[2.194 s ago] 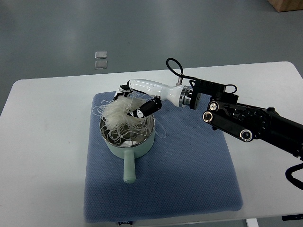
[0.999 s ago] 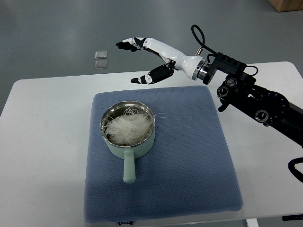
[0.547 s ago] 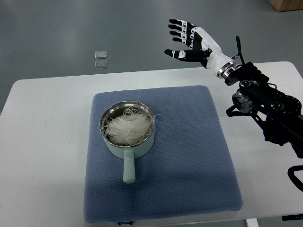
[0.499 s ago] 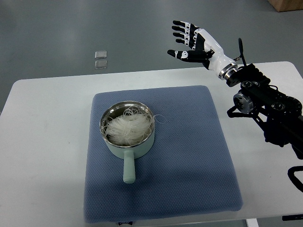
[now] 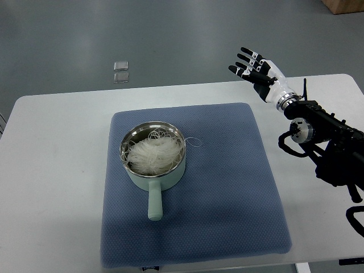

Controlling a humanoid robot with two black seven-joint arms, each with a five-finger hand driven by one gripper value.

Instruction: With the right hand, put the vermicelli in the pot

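White vermicelli (image 5: 152,155) fills the pot (image 5: 154,181) on the bench (image 5: 51,170); the task looks done. Right hand (image 5: 257,72) hovers well apart, fingers spread, empty.

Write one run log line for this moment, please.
step: release done | vermicelli: in pot, pot on mat | right hand: open, empty, above table's far right edge | left: out of view
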